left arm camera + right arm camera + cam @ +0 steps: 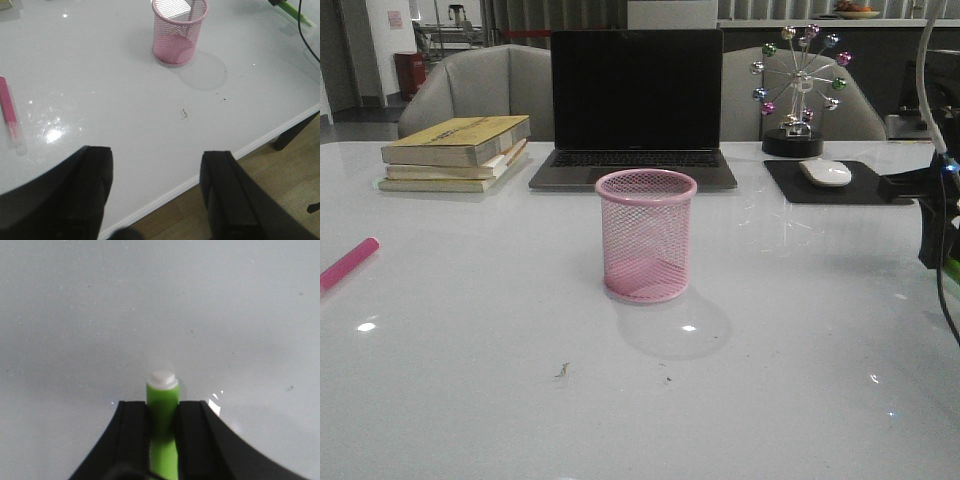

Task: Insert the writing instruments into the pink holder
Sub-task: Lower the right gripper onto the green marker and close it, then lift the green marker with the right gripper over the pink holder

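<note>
Nearest to me in the front view is bare white table [470,400], with a small speck of debris [562,371] lying just in front of the pink holder [646,235]. The holder stands upright near the table's middle, empty as far as I can see through its mesh, and in front of the laptop [635,105].

My right gripper [162,412] is pinching the green marker [162,405]: both black fingers [132,435] press against the marker's sides, and its white end pokes out just past the fingertips, over plain table surface. From the front I only catch the right arm at the far right edge of the frame, well to the right of the holder, with a sliver of green beside it. The left wrist view shows the same green marker [295,12] at that side, well apart from the holder [178,31].

My left gripper [156,190] has its fingers [92,185] spread wide with nothing between them. It sits out past the near edge of the table, looking across at the holder. The pink marker [347,263] lies flat at the table's left edge, well left of the holder and apart from both grippers; in the left wrist view it [7,112] lies off to one side of the spread fingers, not between them.

Further back I see a stack of books [455,152] to the left, a mouse [825,172] on a dark pad, and a desk ornament [798,85] with coloured balls to the right.
</note>
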